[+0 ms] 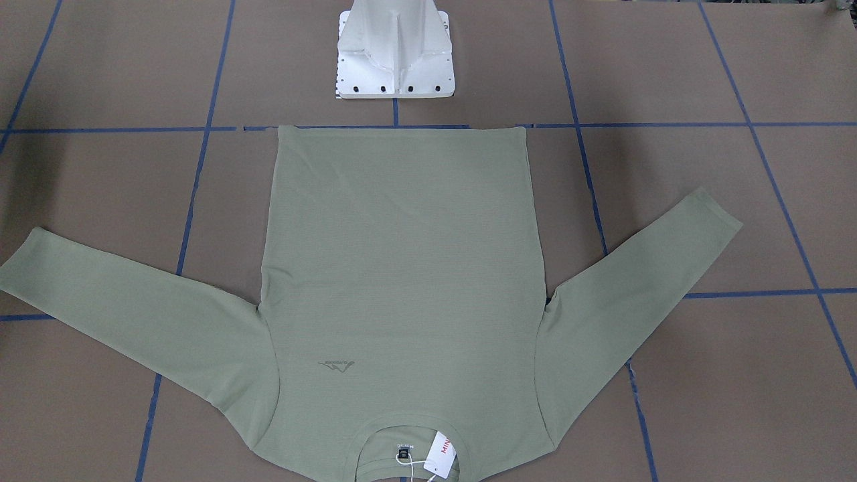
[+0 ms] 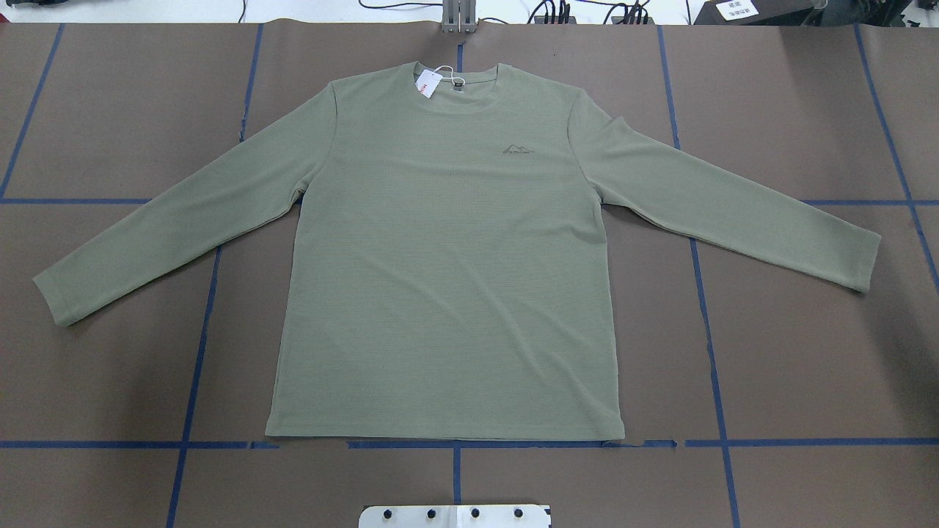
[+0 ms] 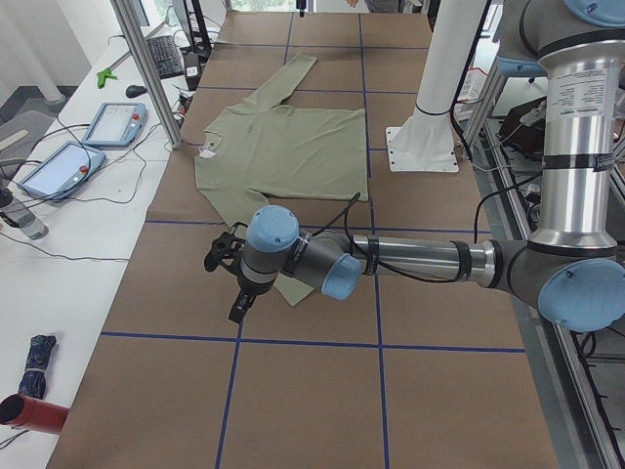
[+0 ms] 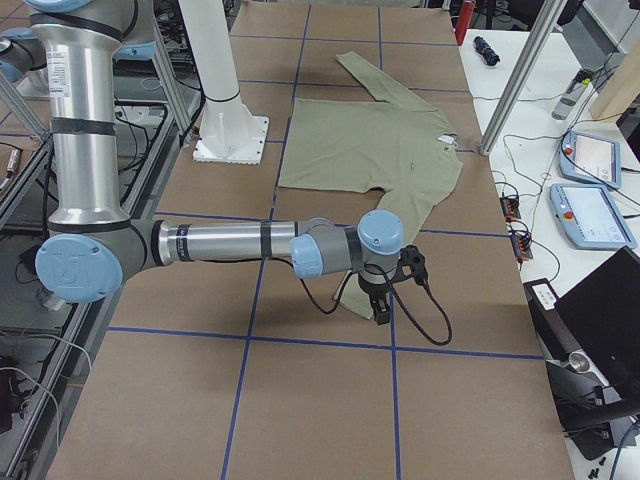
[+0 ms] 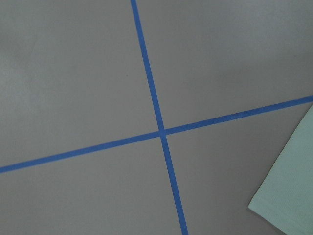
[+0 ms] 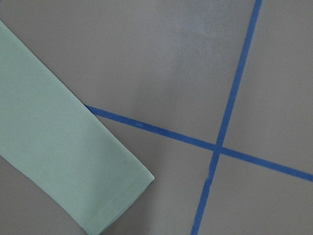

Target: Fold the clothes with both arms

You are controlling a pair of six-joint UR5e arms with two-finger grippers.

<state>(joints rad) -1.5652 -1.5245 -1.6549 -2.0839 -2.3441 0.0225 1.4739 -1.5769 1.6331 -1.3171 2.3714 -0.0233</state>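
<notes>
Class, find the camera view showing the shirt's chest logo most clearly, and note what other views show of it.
The overhead exterior view: the chest logo sits upright and sharp on the shirt. The front-facing view shows it upside down. In side views it is too small; wrist cameras catch only cuffs.

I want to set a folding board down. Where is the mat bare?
Bare: the wide patches either side of the shirt, robot-side of its sleeves; the narrow strip between hem and white base plate. Crowded: both cuffs, where the left arm and right arm hang close.
</notes>
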